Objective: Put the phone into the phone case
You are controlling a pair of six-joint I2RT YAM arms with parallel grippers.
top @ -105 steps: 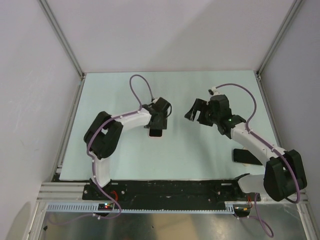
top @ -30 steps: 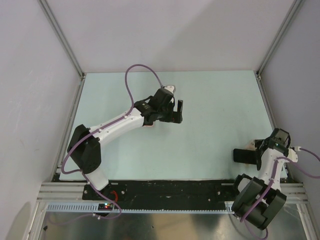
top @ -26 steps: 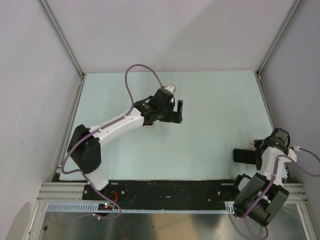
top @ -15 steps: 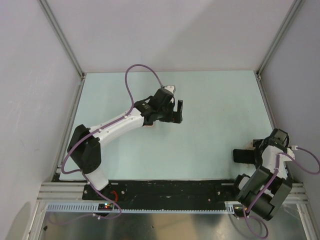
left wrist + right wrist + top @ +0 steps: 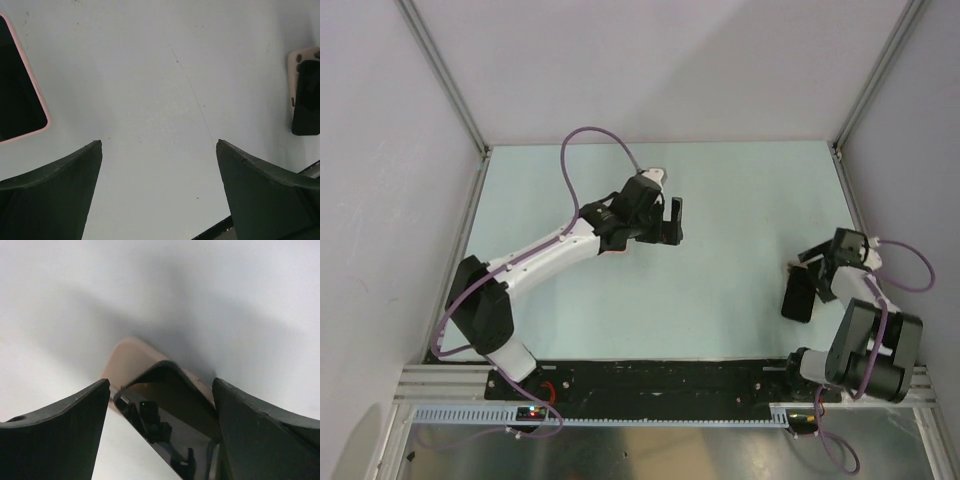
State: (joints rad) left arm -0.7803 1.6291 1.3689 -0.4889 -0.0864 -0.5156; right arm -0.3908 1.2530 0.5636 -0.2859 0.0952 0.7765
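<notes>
On the pale green table, two arms are seen from above. The left arm is stretched out to the middle of the surface. The right arm is folded tightly at the near right side.

The left gripper is held above bare table with its fingers spread wide and nothing between them. The right gripper is likewise parted, with its fingers set on either side of the phone. Whether either finger touches the phone cannot be told.

The phone is found at the near right of the table, just beside the right arm, with its glossy black screen up. It is laid over the phone case but is not seated in it. A rounded end of the peach shell is bared beyond the phone's end, and in the left wrist view one long side of the shell is bared too.

A second phone, ringed by a pink rim, is seen at the left edge of the left wrist view, well apart from the first.
</notes>
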